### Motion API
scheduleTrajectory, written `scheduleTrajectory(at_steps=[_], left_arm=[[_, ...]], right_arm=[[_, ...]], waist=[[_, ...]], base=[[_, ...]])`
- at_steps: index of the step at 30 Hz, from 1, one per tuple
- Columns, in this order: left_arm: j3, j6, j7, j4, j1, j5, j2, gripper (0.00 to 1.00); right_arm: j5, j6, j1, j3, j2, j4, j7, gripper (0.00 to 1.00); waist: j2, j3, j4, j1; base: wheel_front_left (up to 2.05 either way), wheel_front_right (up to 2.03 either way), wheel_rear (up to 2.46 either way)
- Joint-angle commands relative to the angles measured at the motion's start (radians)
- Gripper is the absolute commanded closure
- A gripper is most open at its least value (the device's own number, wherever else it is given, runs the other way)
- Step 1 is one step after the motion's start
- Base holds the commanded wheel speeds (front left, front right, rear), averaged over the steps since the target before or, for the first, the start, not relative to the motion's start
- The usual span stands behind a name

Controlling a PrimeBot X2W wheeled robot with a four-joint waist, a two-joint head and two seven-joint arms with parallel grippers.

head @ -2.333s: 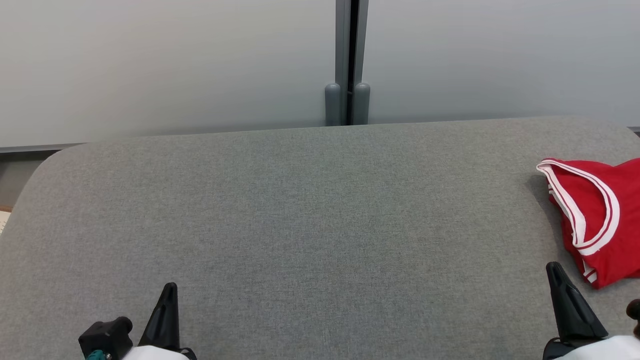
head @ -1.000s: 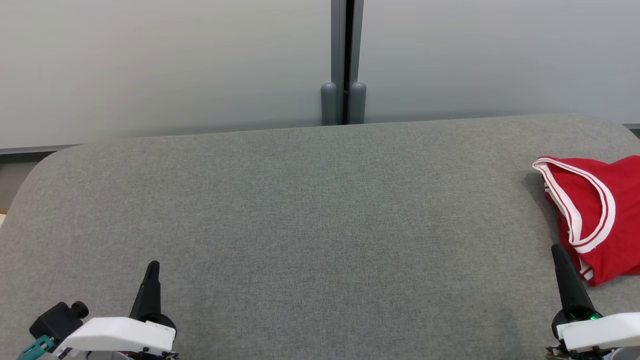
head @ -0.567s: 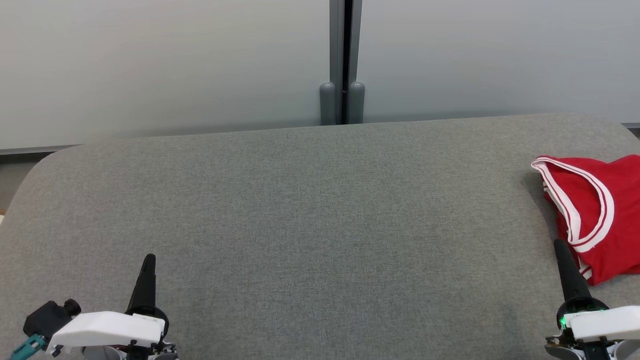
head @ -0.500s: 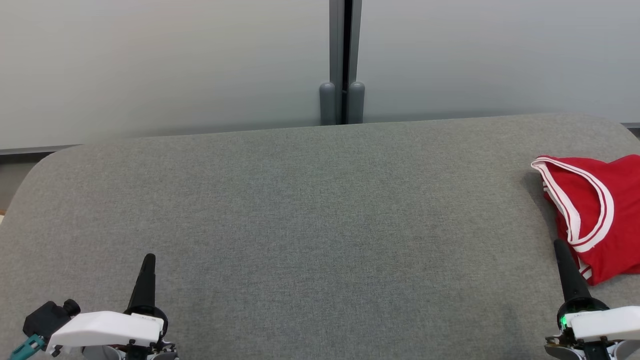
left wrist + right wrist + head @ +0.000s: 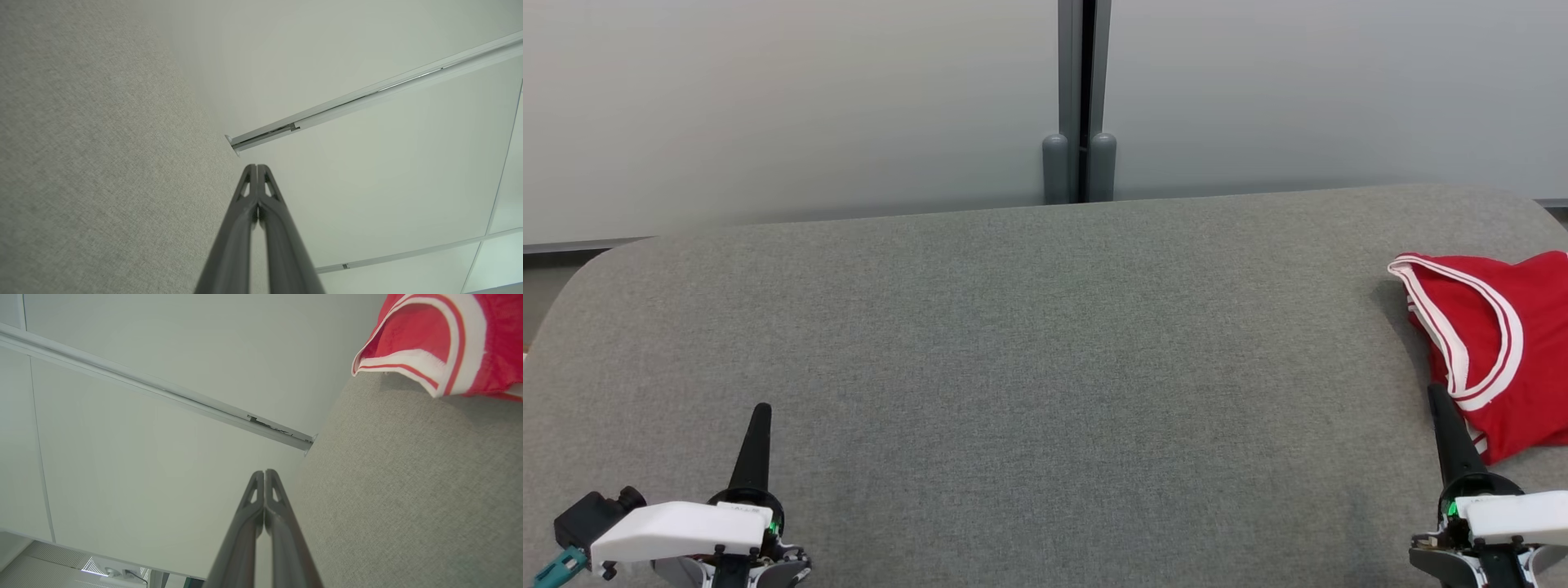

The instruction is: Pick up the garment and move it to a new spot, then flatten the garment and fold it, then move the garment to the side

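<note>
wide bare cushion (image 5: pixel 1029 367) lies open; red garment (image 5: pixel 1494 343) crowds its right end.

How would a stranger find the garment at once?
A wide grey cushion stands before a pale wall. At its right end, just beyond the right gripper, lies the garment. It is bunched red cloth with white trim, standing out from the plain grey around it.

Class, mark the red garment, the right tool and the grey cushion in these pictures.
red garment (image 5: pixel 1547 380), head view, on its red cloth outside the white trim.
right tool (image 5: pixel 264 473), right wrist view, where its closed fingertips meet.
grey cushion (image 5: pixel 1045 343), head view, on its bare middle.
</note>
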Motion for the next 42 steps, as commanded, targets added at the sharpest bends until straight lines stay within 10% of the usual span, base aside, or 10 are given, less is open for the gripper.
scheduleTrajectory(at_steps=[1, 42], left_arm=[[0.011, -0.01, 0.004, -0.006, -0.029, -0.019, 0.003, 1.0], [0.09, -0.067, 0.084, 0.011, -0.065, -0.298, -0.031, 1.0]], right_arm=[[0.022, 0.0, -0.018, -0.006, -0.004, 0.0, 0.003, 1.0], [0.32, 0.0, -0.089, -0.033, 0.022, 0.099, 0.016, 1.0]], waist=[[0.0, 0.0, 0.0, 0.0], [0.0, 0.002, -0.011, 0.0]], base=[[0.0, 0.0, 0.0], [0.0, 0.0, 0.0]])
